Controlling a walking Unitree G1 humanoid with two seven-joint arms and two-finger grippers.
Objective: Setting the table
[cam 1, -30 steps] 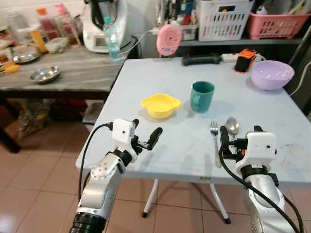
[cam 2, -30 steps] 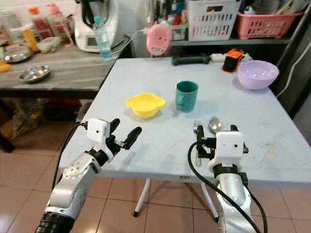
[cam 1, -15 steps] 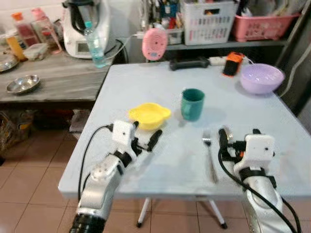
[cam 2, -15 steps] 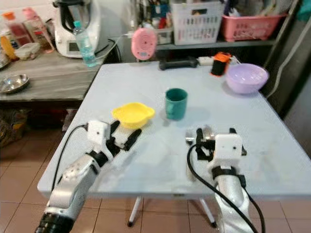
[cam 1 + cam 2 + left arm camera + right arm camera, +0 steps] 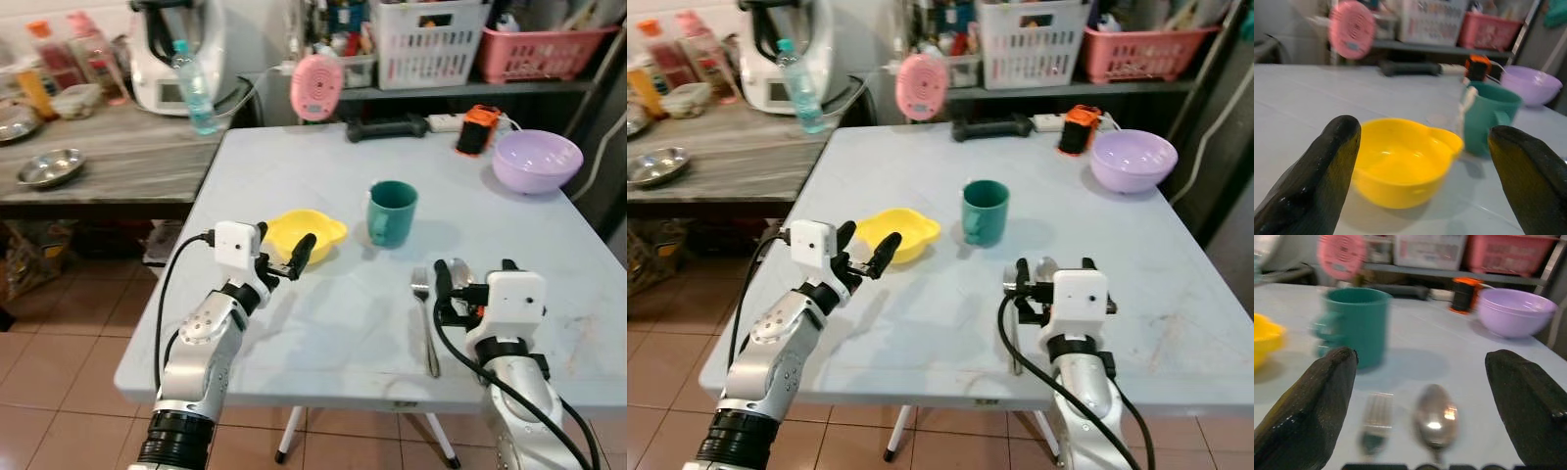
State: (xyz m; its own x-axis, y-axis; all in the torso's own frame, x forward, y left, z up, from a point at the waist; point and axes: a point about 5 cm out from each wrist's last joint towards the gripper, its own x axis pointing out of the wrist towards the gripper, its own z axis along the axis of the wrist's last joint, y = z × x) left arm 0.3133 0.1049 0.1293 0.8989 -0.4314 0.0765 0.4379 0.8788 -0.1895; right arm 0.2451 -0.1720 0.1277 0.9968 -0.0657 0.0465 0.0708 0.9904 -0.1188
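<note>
on the desk the small bowl sits left of the mug, the two near each other at mid-desk. nearer the front edge, right of centre, the fork lies with the spoon just beside it on its right. at the far right corner stands the large bowl. the left pincer hovers just before the small bowl; the right pincer sits over the spoon.

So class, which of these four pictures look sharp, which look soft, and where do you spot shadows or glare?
Both eye views are fairly sharp; the green mug casts a soft shadow on the table. The left wrist view renders the yellow bowl slightly soft. The right wrist view is blurred, with glare on the spoon beside the fork.
</note>
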